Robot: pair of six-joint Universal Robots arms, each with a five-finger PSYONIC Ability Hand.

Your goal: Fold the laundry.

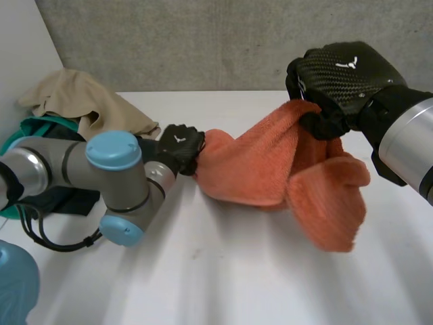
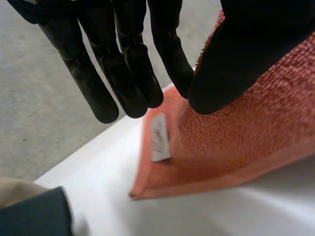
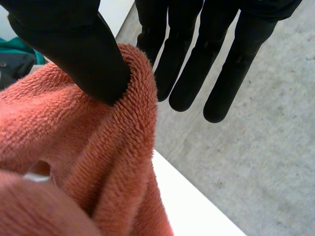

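An orange terry towel (image 1: pixel 270 162) hangs bunched between my two hands above the white table (image 1: pixel 223 271). My left hand (image 1: pixel 179 147) grips its left end low over the table. In the left wrist view the thumb (image 2: pixel 246 54) presses the towel (image 2: pixel 246 142) against straight fingers (image 2: pixel 128 73), near a corner with a white label (image 2: pixel 160 137). My right hand (image 1: pixel 342 71) holds the other end raised at the back right. In the right wrist view its thumb (image 3: pixel 74 44) pinches a fold of the towel (image 3: pixel 74 162) against the fingers (image 3: pixel 197 64). The towel's lower part droops in folds toward the table.
A pile of laundry lies at the table's back left: a beige garment (image 1: pixel 81 101) over a teal one (image 1: pixel 34 128) and a dark one (image 1: pixel 61 200). A grey concrete wall (image 1: pixel 203 40) runs behind the table. My left arm (image 1: pixel 101 176) crosses the left side.
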